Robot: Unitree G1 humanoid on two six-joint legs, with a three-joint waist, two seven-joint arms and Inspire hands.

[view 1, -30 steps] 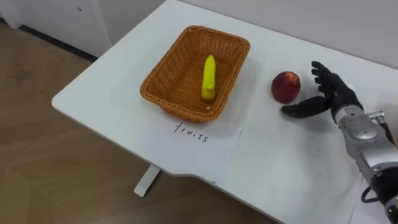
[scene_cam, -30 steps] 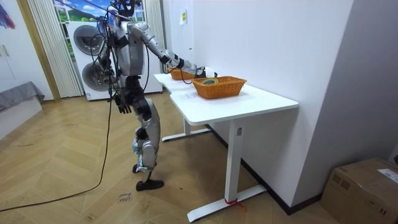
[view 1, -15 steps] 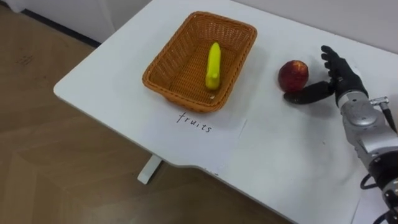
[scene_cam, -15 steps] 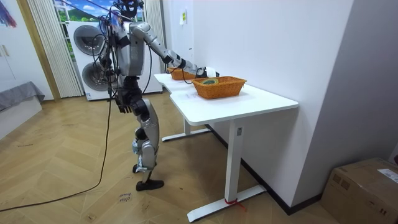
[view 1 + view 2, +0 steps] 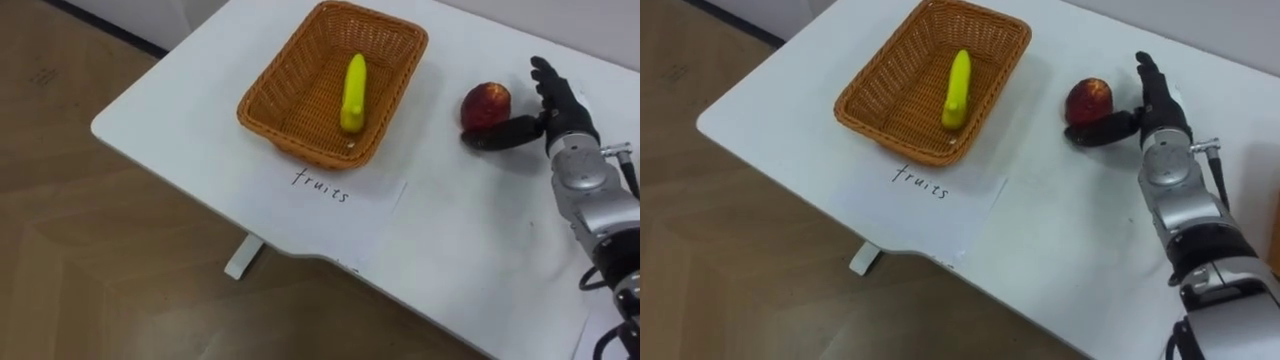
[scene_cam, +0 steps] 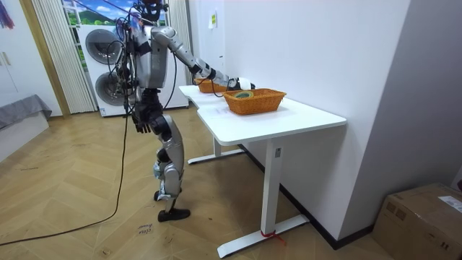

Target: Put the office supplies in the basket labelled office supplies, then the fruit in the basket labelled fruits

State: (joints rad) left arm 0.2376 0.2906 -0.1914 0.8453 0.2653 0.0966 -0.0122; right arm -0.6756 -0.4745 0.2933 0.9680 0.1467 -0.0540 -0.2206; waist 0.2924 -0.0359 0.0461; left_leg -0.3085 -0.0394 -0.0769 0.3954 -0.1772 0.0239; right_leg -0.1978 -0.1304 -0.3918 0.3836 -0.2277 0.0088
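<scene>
A red apple (image 5: 485,103) lies on the white table (image 5: 450,240), right of a wicker basket (image 5: 290,85) that holds a yellow banana (image 5: 354,92). My right hand (image 5: 556,108) is beside the apple on its right. The fingers stand straight off to its right and the thumb (image 5: 504,133) reaches along its near side, touching it or nearly so. In the right eye view the apple (image 5: 1089,99) and the hand (image 5: 1152,100) stand the same way. In the room view I stand at the table's end with my right arm stretched over it and my left hand (image 6: 143,124) hanging by my hip.
A sheet of paper with a handwritten label (image 5: 330,195) lies in front of the fruit basket. A second wicker basket (image 6: 254,100) with a roll in it stands further along the table. The table's near edge (image 5: 200,190) drops to a wooden floor.
My right hand has moved in from a short way off to the apple's right side, and the thumb now lies along its near side. The head camera has shifted.
</scene>
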